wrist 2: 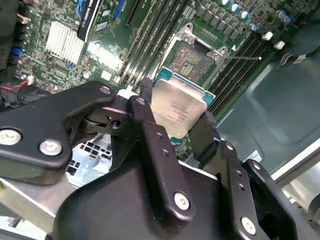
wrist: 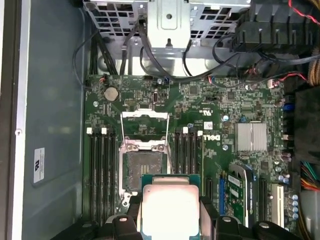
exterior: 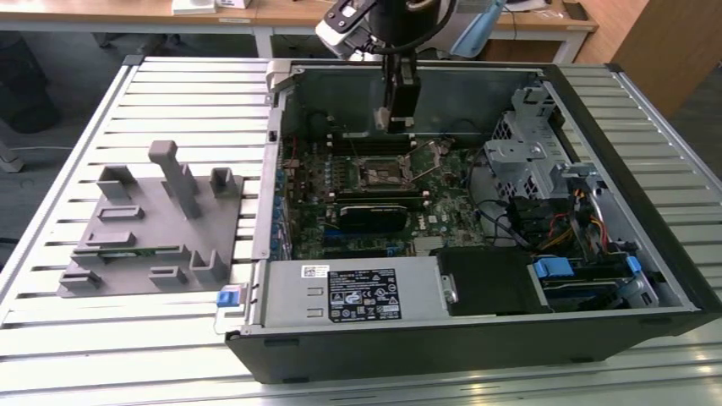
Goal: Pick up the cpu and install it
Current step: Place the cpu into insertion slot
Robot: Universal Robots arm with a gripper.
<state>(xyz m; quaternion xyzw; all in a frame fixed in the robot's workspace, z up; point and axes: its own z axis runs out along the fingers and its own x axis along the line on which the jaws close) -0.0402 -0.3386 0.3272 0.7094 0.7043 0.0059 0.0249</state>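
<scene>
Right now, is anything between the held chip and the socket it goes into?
Nothing visible. The gripper holds the chip above the board; the socket is bare and its metal frame is flipped open.

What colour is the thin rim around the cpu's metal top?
Greenish; the cpu shows it best in the first wrist view.

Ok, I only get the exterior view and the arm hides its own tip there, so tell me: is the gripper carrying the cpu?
Observer: Yes, in both wrist views the gripper is shut on the cpu, gripping its opposite edges.
Operator: Is the socket ready?
Observer: In the first wrist view the socket is bare, its metal frame flipped open.
Operator: Cpu seated yet?
Observer: No, it hangs above the motherboard, not in the socket.
</scene>
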